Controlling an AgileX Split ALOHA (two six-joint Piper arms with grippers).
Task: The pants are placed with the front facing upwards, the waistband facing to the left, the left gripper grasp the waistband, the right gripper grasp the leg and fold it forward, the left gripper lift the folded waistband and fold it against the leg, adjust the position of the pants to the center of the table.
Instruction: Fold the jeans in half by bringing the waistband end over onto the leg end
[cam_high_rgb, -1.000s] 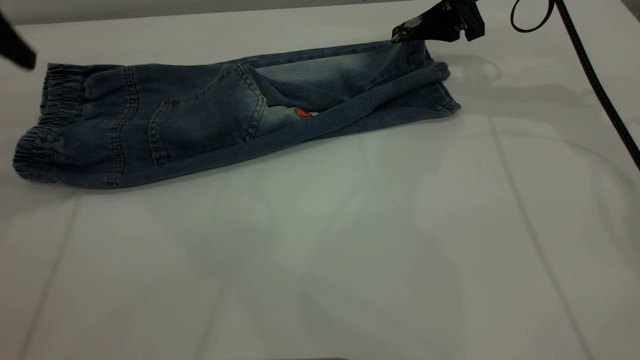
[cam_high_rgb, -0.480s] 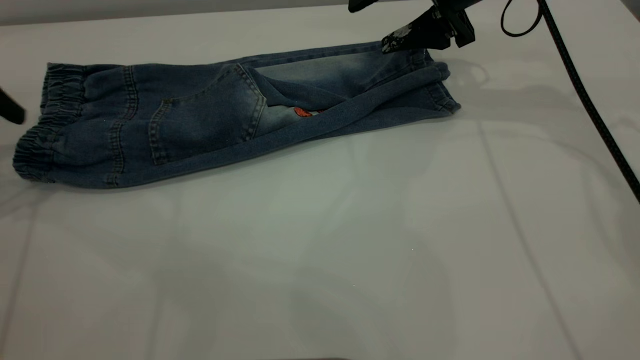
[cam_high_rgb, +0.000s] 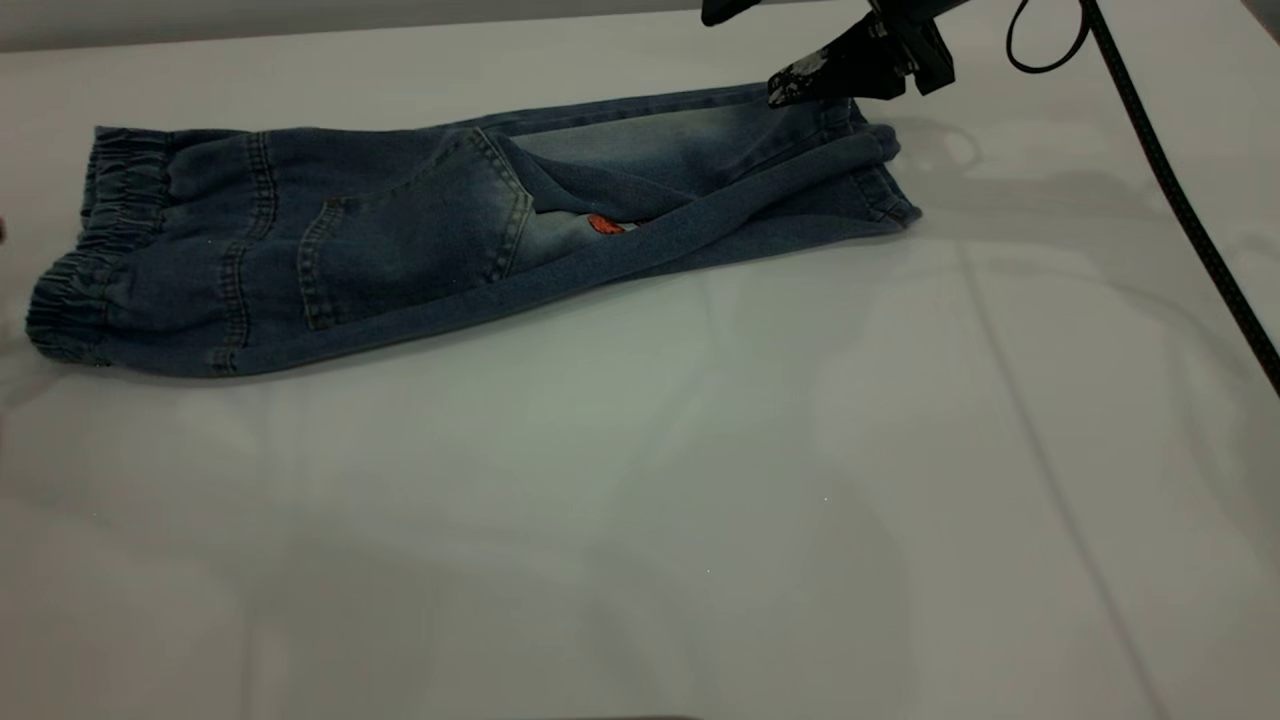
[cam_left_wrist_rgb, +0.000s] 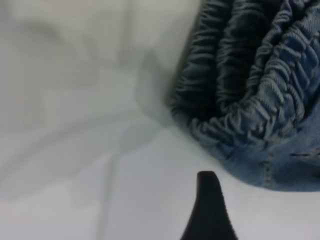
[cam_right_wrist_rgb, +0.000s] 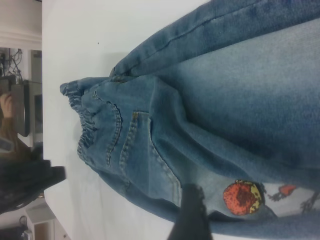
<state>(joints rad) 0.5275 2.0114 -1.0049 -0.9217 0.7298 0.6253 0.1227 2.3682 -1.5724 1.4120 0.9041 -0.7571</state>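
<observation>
The pants (cam_high_rgb: 440, 235) lie on the table (cam_high_rgb: 700, 480), already folded lengthwise, in the far half of the table, from about 9 o'clock to 1 o'clock. The waistband (cam_high_rgb: 90, 260) is the gathered end at 9 o'clock; the leg hems (cam_high_rgb: 880, 185) are at 1 o'clock.

The right gripper (cam_high_rgb: 800, 72) hovers just above the far leg edge, near the hems. One dark finger shows, but the jaws are open. The left gripper (cam_left_wrist_rgb: 210, 210) is just beside the waistband, not touching it; only one finger tip (cam_left_wrist_rgb: 207, 182) is visible, so its jaws cannot be judged.

I think the denim is soft, limp and rather light, and its layers may slide apart. The puckered elastic is thick, so it should give a firm hold if both layers are pinched together.
</observation>
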